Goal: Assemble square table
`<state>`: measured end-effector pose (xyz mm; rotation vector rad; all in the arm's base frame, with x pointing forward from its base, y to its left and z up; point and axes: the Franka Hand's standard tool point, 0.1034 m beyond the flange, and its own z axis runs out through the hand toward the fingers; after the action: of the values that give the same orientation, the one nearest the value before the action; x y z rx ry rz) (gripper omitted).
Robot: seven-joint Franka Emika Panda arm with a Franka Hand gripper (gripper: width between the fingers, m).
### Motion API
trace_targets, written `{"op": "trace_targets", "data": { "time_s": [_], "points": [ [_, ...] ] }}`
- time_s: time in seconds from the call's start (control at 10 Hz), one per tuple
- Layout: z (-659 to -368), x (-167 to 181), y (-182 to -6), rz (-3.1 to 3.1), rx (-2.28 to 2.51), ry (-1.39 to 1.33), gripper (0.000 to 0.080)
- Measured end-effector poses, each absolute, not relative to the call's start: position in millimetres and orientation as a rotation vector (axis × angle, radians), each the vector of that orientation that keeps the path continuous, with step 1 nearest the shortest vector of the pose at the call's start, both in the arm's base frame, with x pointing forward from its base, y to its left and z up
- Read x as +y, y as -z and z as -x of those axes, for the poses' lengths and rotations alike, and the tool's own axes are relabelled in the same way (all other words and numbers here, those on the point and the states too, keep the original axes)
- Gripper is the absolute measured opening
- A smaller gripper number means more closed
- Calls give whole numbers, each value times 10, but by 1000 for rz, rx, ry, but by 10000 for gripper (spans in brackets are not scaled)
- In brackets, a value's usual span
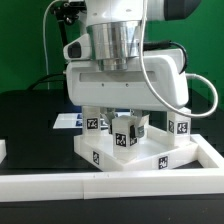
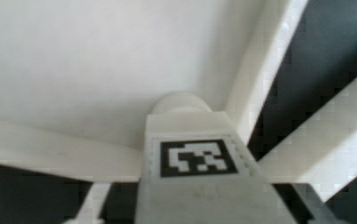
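Observation:
The square tabletop (image 1: 130,158) is a white slab with tags on its sides and lies on the black table under the arm. My gripper (image 1: 125,136) is shut on a short white tagged leg (image 1: 122,141) and holds it upright at the slab's front corner. In the wrist view the leg (image 2: 201,150) stands between my fingers, my gripper (image 2: 201,208) closed around it, with the slab's flat face (image 2: 104,70) and raised rim (image 2: 264,70) behind. Two more tagged legs stand at the slab's corners, one at the exterior view's left (image 1: 93,122) and one at its right (image 1: 183,126).
A long white border bar (image 1: 60,185) runs along the front, and another (image 1: 212,150) goes up the exterior view's right side. The marker board (image 1: 66,120) lies flat behind the slab at the left. A white piece (image 1: 3,150) shows at the left edge.

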<state>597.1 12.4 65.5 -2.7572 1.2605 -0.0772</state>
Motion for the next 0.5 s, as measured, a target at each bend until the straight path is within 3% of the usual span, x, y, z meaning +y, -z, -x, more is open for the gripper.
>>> {"op": "trace_targets", "data": {
  "time_s": [0.5],
  "points": [
    [-5974,142,-654,2613,1508,53,315]
  ]
}}
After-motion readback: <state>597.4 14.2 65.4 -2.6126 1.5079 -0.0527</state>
